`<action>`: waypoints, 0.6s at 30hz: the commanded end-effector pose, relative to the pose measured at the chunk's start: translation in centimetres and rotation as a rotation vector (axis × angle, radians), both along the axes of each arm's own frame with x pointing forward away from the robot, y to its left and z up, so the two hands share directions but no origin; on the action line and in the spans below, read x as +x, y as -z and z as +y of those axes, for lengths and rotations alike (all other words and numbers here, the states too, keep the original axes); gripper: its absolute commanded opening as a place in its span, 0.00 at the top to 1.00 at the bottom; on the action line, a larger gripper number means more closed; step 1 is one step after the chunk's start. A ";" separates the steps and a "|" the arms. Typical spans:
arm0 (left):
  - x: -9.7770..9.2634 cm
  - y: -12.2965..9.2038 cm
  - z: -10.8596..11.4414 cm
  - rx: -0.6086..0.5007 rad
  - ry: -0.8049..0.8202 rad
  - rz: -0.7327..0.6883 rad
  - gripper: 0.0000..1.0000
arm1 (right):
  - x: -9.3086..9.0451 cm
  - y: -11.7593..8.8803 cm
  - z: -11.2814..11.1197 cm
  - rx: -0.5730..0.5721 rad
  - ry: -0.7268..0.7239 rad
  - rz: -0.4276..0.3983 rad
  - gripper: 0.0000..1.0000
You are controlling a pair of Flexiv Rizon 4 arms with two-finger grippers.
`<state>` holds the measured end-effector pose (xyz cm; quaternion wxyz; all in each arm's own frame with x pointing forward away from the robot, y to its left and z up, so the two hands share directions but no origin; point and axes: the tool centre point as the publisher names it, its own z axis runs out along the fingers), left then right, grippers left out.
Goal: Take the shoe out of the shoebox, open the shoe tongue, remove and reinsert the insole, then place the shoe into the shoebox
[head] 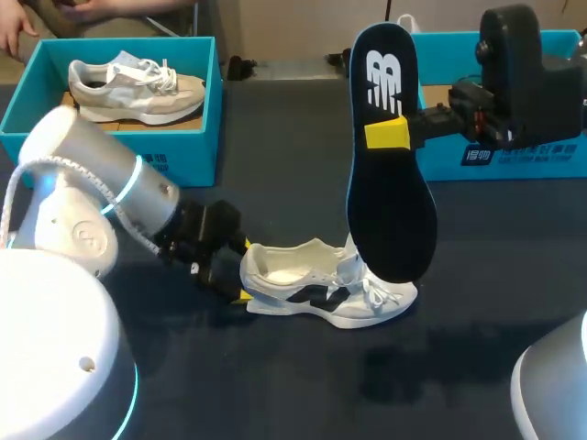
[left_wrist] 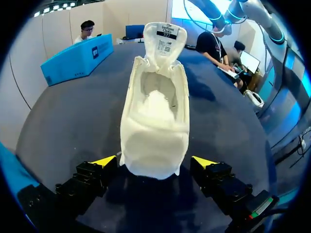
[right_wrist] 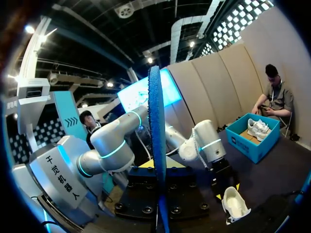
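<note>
A white shoe with dark side stripes (head: 321,284) lies on the dark table, its opening facing up and its tongue pulled forward. My left gripper (head: 242,272) stands open at the heel. In the left wrist view the heel of the shoe (left_wrist: 155,116) sits between the yellow tips of that gripper (left_wrist: 154,162), and the shoe looks empty inside. My right gripper (head: 390,135) is shut on the dark insole (head: 390,211), holding it upright above the shoe's toe. In the right wrist view the insole (right_wrist: 156,145) is seen edge-on in the right gripper (right_wrist: 158,167), with the shoe (right_wrist: 236,204) far below.
A blue shoebox (head: 119,142) at the back left holds a second pale shoe (head: 138,87); it also shows as the blue shoebox (right_wrist: 252,138) in the right wrist view. Another blue box (head: 514,160) stands at the back right, behind my right arm.
</note>
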<state>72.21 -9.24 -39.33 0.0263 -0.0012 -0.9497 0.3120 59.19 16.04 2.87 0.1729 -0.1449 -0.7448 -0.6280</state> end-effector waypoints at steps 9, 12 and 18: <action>-0.7 -1.5 -0.2 0.272 -0.044 -0.081 0.00 | 0.3 0.0 0.4 -0.003 -0.003 0.002 1.00; -0.3 -2.0 -0.1 0.291 -0.049 -0.061 0.00 | 0.3 0.0 0.4 -0.003 -0.003 0.002 1.00; -0.1 -3.4 0.0 0.361 -0.047 -0.088 0.00 | 0.3 0.0 0.4 -0.003 -0.003 0.002 1.00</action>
